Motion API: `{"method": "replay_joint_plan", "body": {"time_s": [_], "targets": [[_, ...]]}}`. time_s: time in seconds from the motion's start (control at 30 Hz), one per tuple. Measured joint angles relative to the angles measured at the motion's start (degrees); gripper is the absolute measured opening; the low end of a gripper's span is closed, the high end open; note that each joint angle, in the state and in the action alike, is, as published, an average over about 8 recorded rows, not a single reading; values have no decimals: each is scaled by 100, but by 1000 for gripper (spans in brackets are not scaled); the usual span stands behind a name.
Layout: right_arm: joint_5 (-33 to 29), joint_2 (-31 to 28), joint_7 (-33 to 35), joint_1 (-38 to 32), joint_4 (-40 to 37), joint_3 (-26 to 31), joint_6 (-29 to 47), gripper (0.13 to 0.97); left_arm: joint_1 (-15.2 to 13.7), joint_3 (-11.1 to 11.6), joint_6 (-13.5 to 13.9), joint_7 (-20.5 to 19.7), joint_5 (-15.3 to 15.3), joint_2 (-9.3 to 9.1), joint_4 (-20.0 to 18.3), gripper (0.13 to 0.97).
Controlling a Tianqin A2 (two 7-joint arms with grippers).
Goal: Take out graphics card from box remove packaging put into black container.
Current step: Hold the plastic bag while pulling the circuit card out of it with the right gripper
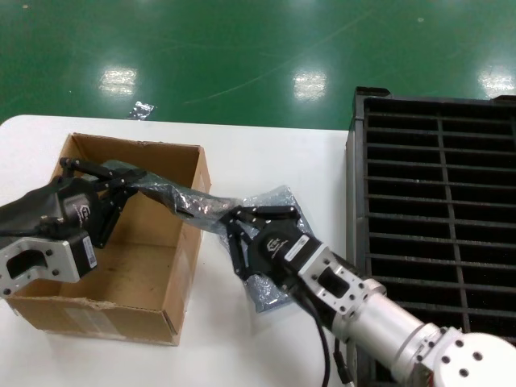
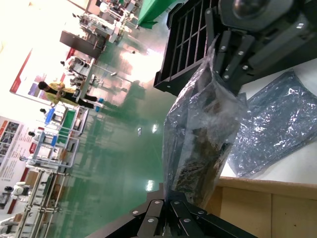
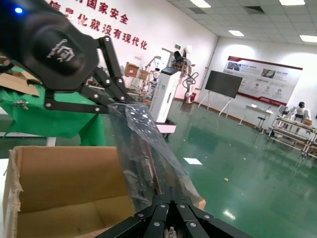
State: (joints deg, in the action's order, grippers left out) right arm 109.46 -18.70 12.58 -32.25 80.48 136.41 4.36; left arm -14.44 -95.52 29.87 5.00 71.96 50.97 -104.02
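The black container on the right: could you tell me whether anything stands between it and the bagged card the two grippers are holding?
Nothing visible does. The bagged card hangs over the box edge between left gripper and right gripper; only an empty bag lies on the table before the black container.

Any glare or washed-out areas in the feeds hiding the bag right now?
Head view: ceiling lights glint off the green floor, but the packaging held between left gripper and right gripper reads clearly. Left wrist view: the upper left is blown out white; the bag shows some sheen. Right wrist view: evenly lit, with only highlights on the crinkled plastic above the box.
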Motion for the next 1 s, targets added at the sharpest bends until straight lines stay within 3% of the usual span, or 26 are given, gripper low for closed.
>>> {"method": "replay_joint_plan", "body": {"time_s": [0.5, 1.0], "targets": [[-741, 66, -566, 62, -129, -665, 723, 132, 0, 0, 0, 0, 0, 0, 0, 139], [-1393, 761, -563, 213, -487, -987, 955, 132, 0, 0, 0, 0, 0, 0, 0, 139]]}}
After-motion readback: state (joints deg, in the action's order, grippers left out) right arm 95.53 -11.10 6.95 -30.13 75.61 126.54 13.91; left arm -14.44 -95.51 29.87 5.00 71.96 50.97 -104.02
